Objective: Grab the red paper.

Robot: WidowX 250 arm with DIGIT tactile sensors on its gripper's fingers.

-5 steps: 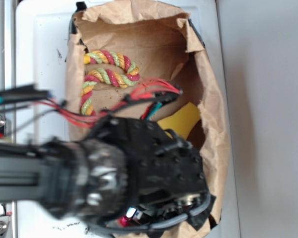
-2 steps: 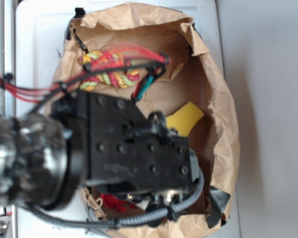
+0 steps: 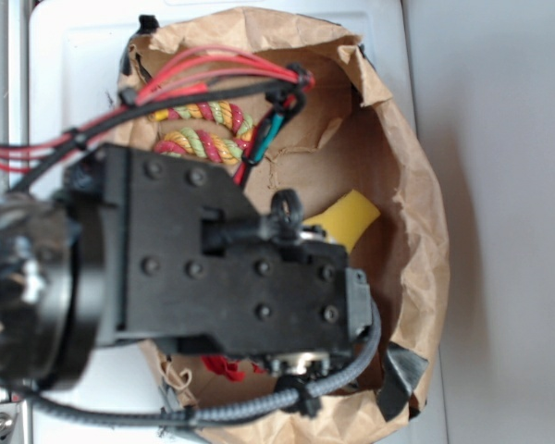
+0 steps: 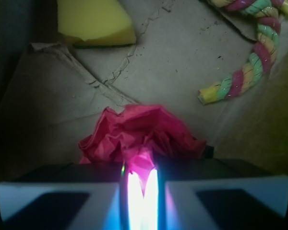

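Observation:
The red paper [image 4: 144, 136] is a crumpled bright red wad, and its near edge is pinched in the narrow gap between my two fingers. My gripper [image 4: 140, 168] is shut on it, above the brown bag floor [image 4: 182, 62]. In the exterior view my black wrist block [image 3: 231, 268] covers the fingers. Only a scrap of the red paper [image 3: 224, 368] shows beneath its lower edge.
The brown paper bag [image 3: 416, 231] walls in the whole scene. A red, yellow and green twisted rope [image 3: 203, 139] [image 4: 254, 67] lies at the far end. A yellow sponge wedge [image 3: 344, 220] [image 4: 93, 21] sits on the bag floor beyond the paper. Red and black cables [image 3: 213, 74] loop over the rope.
My arm has grown larger in the exterior view and shifted toward the top of the frame. More of the bag's lower part and the red scrap now shows below it.

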